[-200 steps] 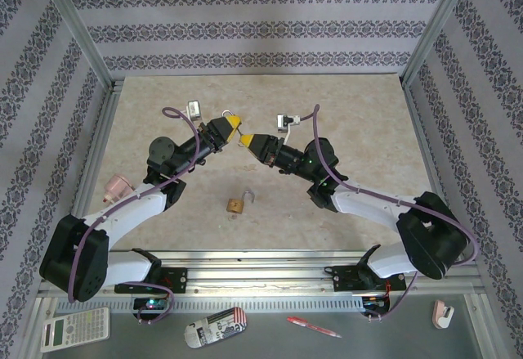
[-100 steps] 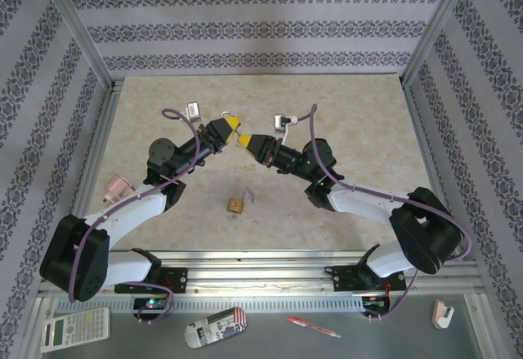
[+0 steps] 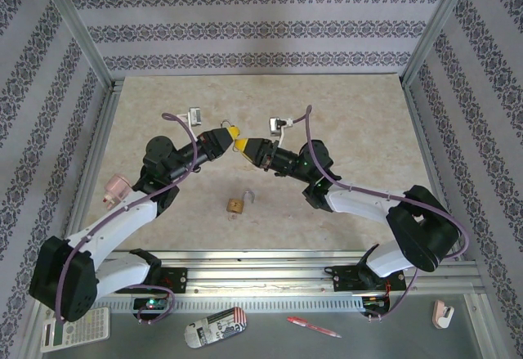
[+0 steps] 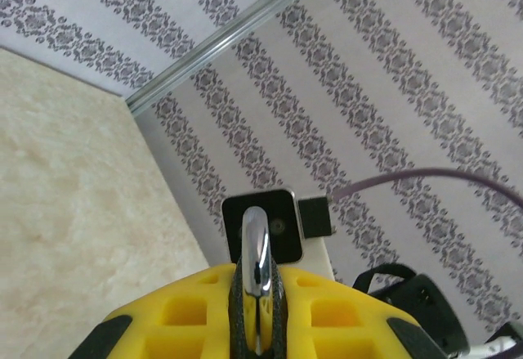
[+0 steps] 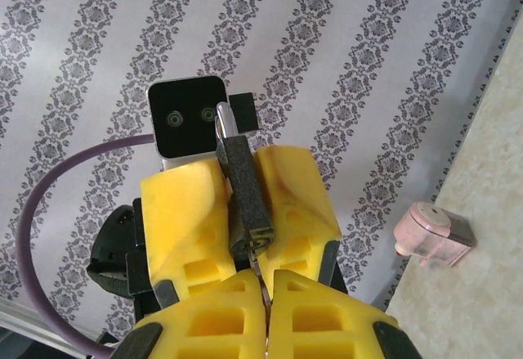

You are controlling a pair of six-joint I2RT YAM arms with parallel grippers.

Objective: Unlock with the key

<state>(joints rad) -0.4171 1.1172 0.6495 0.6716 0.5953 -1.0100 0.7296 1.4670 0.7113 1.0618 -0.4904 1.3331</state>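
Observation:
The brass padlock (image 3: 238, 204) lies on the beige table (image 3: 359, 122) near the front middle, its silver shackle swung open. Above it, behind, my left gripper (image 3: 234, 135) and right gripper (image 3: 244, 144) meet tip to tip in the air. In the left wrist view the left gripper (image 4: 257, 298) is shut on a small padlock with a silvery shackle (image 4: 255, 244), which sticks out past its black pads. In the right wrist view the right gripper (image 5: 265, 281) is shut on a thin key that meets the padlock in the left fingers (image 5: 294, 195).
A small pink object (image 3: 117, 187) sits at the table's left edge, also seen in the right wrist view as the pink object (image 5: 431, 236). A calculator (image 3: 78, 326), a can (image 3: 214, 326) and a red pen (image 3: 313, 326) lie below the front rail. Patterned walls and metal posts enclose the table.
Both grippers have drifted a little towards the near side, staying tip to tip. The left arm's lower link has swung outward. The padlock on the table has not moved.

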